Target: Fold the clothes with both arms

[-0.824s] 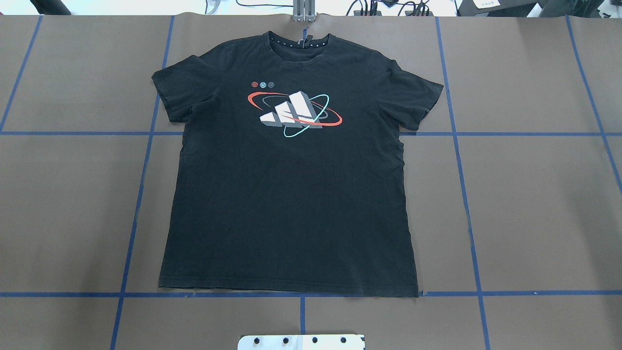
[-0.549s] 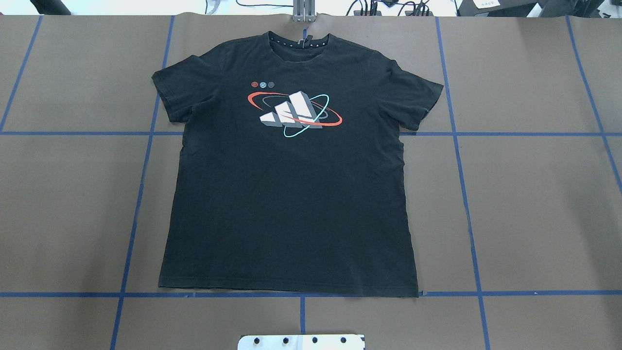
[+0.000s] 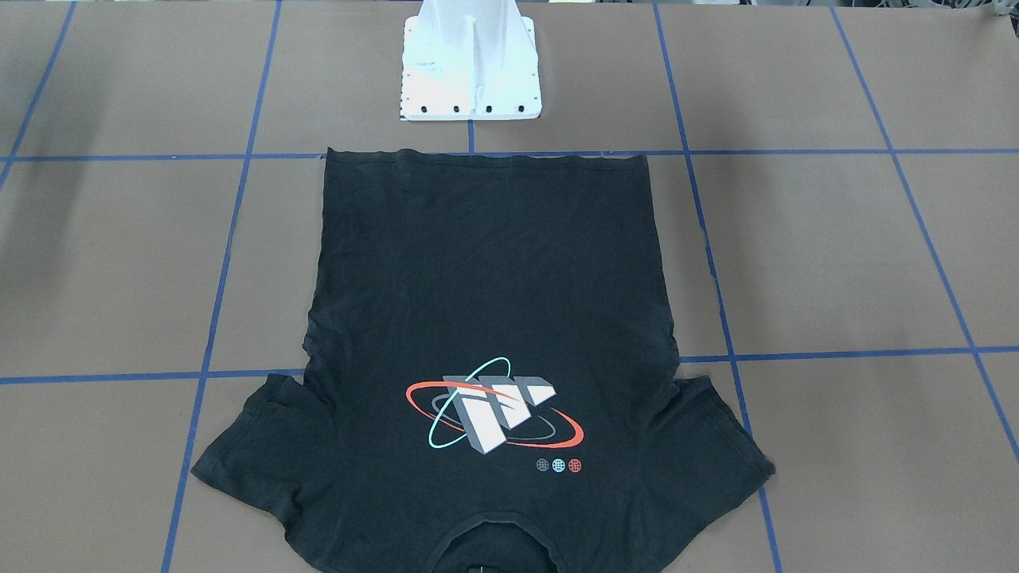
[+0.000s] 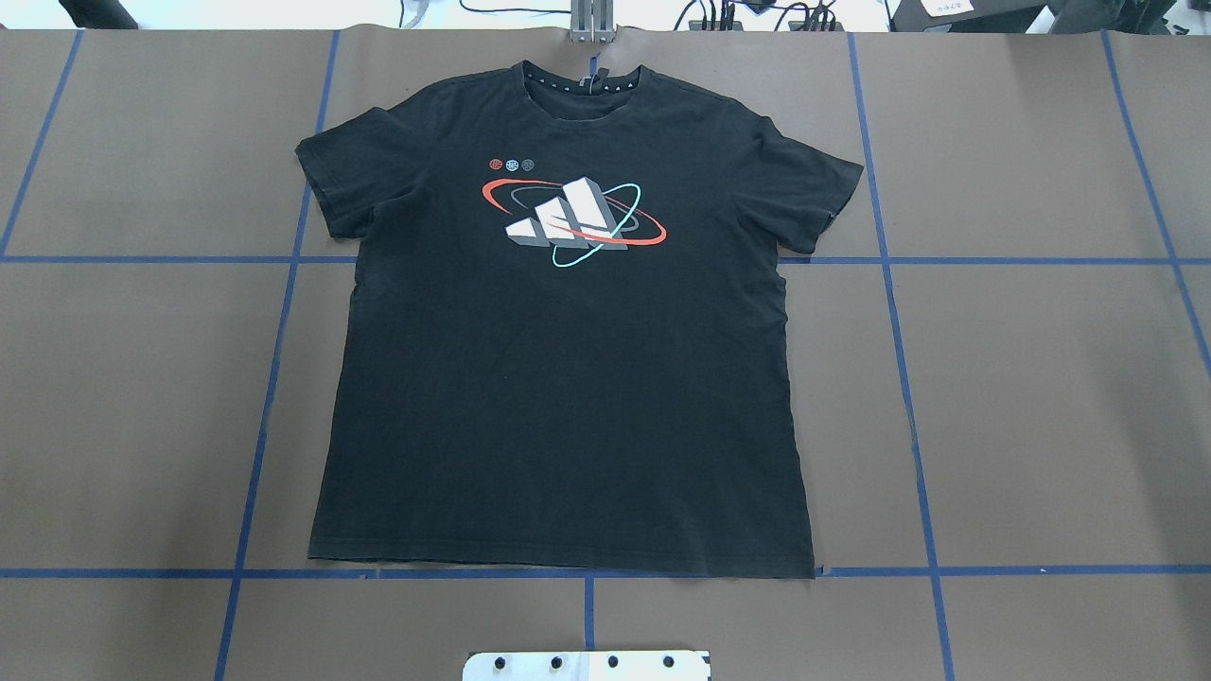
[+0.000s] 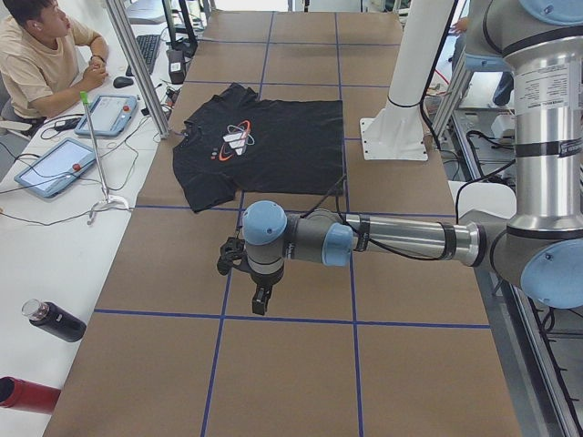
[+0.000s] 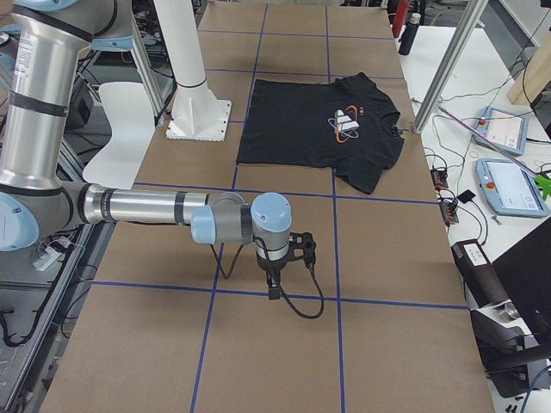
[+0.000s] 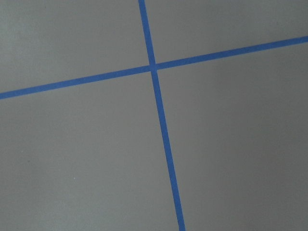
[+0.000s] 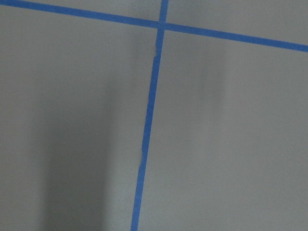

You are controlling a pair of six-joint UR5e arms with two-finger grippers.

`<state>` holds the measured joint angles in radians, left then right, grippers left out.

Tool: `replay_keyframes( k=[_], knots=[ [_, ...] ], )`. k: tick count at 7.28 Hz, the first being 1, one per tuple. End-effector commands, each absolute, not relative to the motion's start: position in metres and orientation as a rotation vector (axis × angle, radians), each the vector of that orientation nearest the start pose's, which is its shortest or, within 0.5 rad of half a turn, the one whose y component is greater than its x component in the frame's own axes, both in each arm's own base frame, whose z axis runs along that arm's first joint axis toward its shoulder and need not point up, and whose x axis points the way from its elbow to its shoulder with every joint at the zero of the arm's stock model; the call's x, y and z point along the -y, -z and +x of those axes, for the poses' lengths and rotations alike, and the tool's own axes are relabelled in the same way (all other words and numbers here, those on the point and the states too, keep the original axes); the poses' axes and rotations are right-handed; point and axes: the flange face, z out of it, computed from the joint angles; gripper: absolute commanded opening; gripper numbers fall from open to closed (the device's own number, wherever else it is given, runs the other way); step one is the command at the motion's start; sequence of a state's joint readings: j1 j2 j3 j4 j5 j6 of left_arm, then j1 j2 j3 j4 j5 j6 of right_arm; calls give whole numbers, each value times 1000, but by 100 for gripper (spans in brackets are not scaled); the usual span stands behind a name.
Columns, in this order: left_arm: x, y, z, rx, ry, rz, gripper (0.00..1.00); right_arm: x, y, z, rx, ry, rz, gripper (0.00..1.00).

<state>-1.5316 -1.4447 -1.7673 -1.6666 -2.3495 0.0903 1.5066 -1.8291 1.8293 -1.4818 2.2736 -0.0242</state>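
The black T-shirt (image 4: 568, 397) lies flat and spread out on the brown table, orbit graphic (image 4: 572, 222) up, collar at the far edge and hem near the robot. It also shows in the front-facing view (image 3: 486, 270) and both side views (image 5: 273, 137) (image 6: 301, 120). My left gripper (image 5: 260, 300) hangs over bare table well away from the shirt, seen only in the exterior left view. My right gripper (image 6: 273, 288) hangs likewise, seen only in the exterior right view. I cannot tell whether either is open or shut. Both wrist views show only brown table and blue tape.
Blue tape lines (image 4: 274, 359) grid the brown table. The white pedestal base (image 3: 470, 79) stands just behind the hem. A metal post (image 5: 137, 68) stands at the collar side. An operator (image 5: 36, 55), tablets (image 5: 55, 168) and bottles (image 5: 55, 320) are on the white bench beyond.
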Motion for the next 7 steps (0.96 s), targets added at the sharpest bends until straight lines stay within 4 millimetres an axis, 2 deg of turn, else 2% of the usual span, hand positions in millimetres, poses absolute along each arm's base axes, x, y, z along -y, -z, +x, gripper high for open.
replay_keyframes(
  k=[1,2,3,4,5,6,7],
  knots=[
    [464,-584,-45,-770,-229,335,100,439,-594,41,703,151,177,100],
    [468,-575,-45,-768,-256,423,100,467,-564,39,699,177,251,100],
    [487,-548,-44,-756,-315,568,100,484,-549,29,702,200,276,100],
    [509,-524,-43,-741,-371,710,100,516,-519,3,710,260,318,99],
    [534,-508,-41,-735,-401,782,100,547,-485,-20,727,271,348,98],
    [567,-498,-39,-736,-408,804,100,575,-452,-65,758,264,340,98],
    [577,-501,-38,-749,-382,820,100,599,-417,-120,783,224,322,99]
  ],
)
